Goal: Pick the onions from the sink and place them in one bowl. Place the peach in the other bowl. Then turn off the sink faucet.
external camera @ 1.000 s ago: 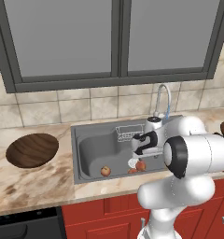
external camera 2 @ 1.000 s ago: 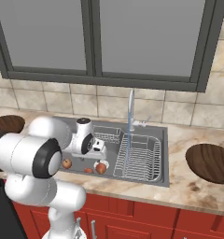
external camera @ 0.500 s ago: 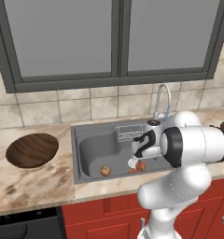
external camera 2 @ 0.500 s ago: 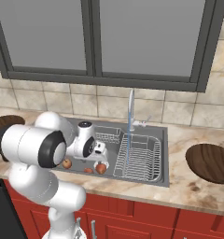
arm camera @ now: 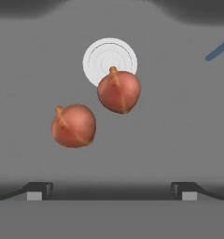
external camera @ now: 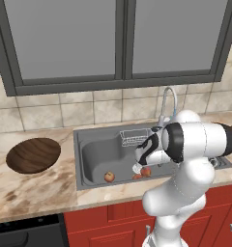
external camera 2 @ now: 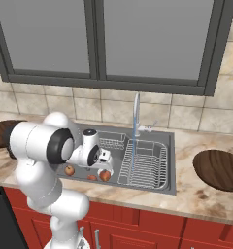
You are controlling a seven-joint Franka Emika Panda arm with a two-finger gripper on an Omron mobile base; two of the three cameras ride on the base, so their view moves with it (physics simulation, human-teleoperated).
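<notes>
The gripper [arm camera: 111, 192] hangs over the sink [external camera: 96, 154] with its jaws wide apart and nothing between them. In the hand view, two onions sit on the grey sink floor. One onion [arm camera: 119, 90] is in the middle of the frame, right by the white drain [arm camera: 109, 60]. The other onion [arm camera: 73, 125] is lower and to the left of it. The peach [external camera: 108, 176] lies in the sink too, at the lower middle of the left base view. One bowl [external camera: 33, 155] waits at the left (nothing is in it). The other bowl [external camera 2: 218, 168] sits at the right of the right base view. Water runs from the faucet [external camera 2: 137, 114]. So I think every step is still left to do.
</notes>
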